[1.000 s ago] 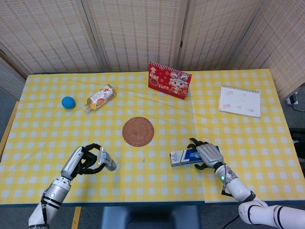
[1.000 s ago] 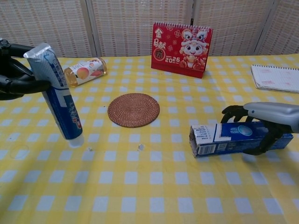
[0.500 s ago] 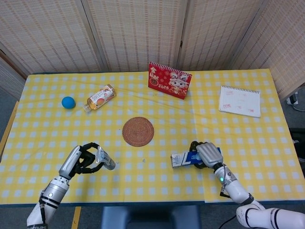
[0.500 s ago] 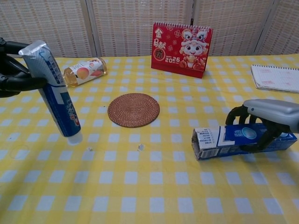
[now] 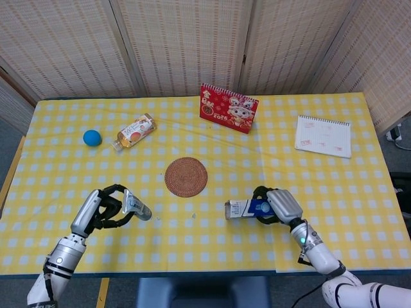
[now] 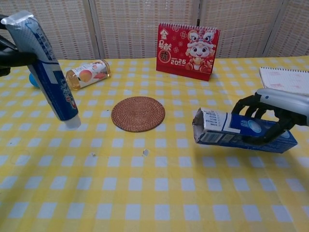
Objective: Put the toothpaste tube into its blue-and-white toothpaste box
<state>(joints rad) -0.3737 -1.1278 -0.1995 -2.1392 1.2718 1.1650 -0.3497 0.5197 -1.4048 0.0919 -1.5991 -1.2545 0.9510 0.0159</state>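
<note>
A: Item one, left hand (image 5: 96, 210). Status?

B: Fingers wrapped round the tube (image 6: 46, 67). Against the frame a second back, tube raised clear of the counter (image 6: 154, 193), cap end down, crimped end up; hand drawn slightly leftward.

A: Middle of counter?

B: Woven mat (image 6: 138, 113), untouched. Not part of the job.

A: Item two, right hand (image 6: 275, 113).

B: Clamped over the box (image 6: 241, 133). A second ago the box lay flat on the cloth; now lifted, open flap end tipped up and turned toward the tube.

A: Is the mouth fully open?

B: Probably; the flaps blur in both views, so not certain.

A: Meaning for the task?

B: Both pieces airborne, well apart, nothing inserted yet. Judged next: bring them together over mid-counter and tip the box further up so the tube's cap end meets the box mouth from above.
</note>
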